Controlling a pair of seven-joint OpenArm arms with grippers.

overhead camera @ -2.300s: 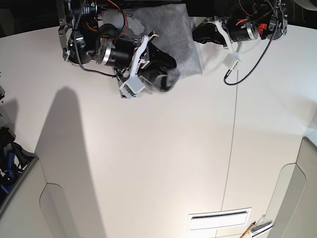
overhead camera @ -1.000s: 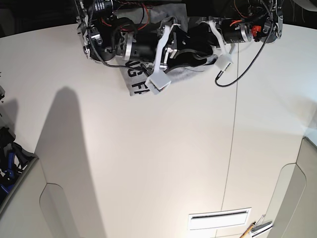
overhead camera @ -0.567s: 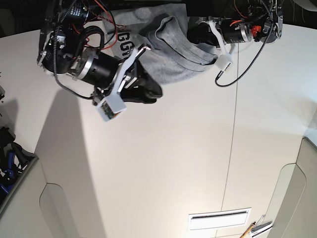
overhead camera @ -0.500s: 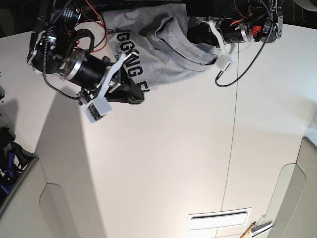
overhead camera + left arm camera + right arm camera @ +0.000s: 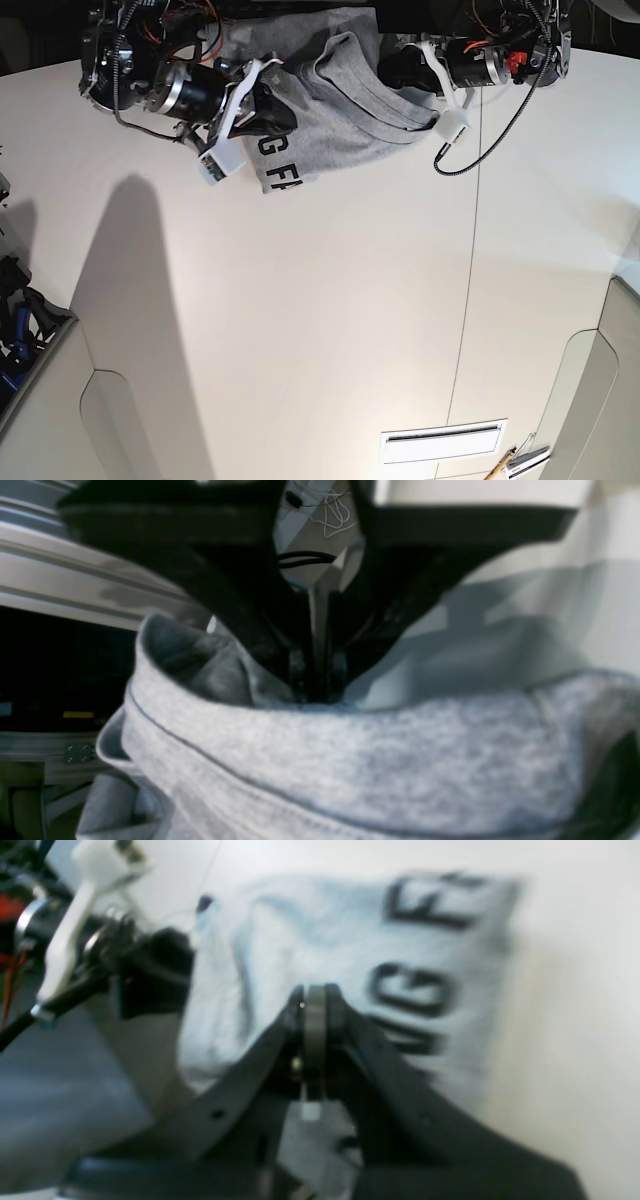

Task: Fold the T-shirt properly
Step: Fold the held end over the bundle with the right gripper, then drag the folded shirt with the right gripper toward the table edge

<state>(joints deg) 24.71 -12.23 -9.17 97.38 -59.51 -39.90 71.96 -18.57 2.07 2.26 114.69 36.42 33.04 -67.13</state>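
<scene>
Both wrist views show more: left hand (image 5: 315, 695) apparently pinches T-shirt (image 5: 340, 110); right hand (image 5: 314, 1000) closed, empty.

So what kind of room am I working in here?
Most likely a robotics lab or test bench, not a home: a bare white table, exposed cabling on the arms, and only the T-shirt laid out.

Both arms were black metal with silver motor rings. The right arm (image 5: 165, 85) carried red wires and a white bracket running back from its black fingers (image 5: 345, 1040) to a pale camera block. The left arm (image 5: 490, 55) showed a red patch, a looping black cable and a white bracket behind its black fingers (image 5: 250, 620), with a white cord above them.
</scene>
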